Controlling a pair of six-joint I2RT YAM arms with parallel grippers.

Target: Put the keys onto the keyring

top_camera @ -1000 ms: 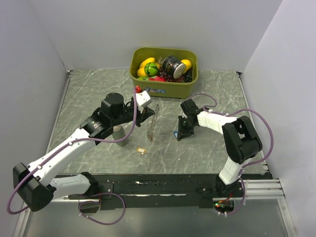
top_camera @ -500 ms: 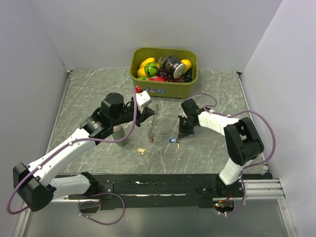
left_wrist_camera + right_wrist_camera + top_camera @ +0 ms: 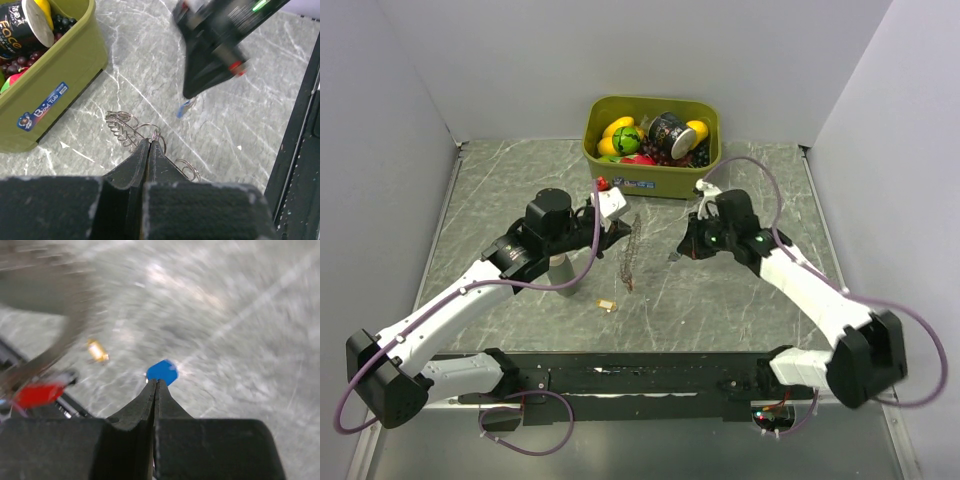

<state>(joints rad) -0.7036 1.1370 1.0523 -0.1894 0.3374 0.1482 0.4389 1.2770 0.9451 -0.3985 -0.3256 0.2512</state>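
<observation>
Holding blue key [image 3: 162,372] by its tag: right end effector [image 3: 156,381], beside keyring [image 3: 122,130].
Limp-looking chain, pinched in left end effector [image 3: 150,141].

Robot test cell, probably in a lab: plain white walls [image 3: 620,50] enclose a grey marble-patterned table [image 3: 500,190] on three sides; a cabled left arm [image 3: 450,300] and right arm [image 3: 810,290] are bolted to a black rail [image 3: 640,378] at its near edge.
</observation>
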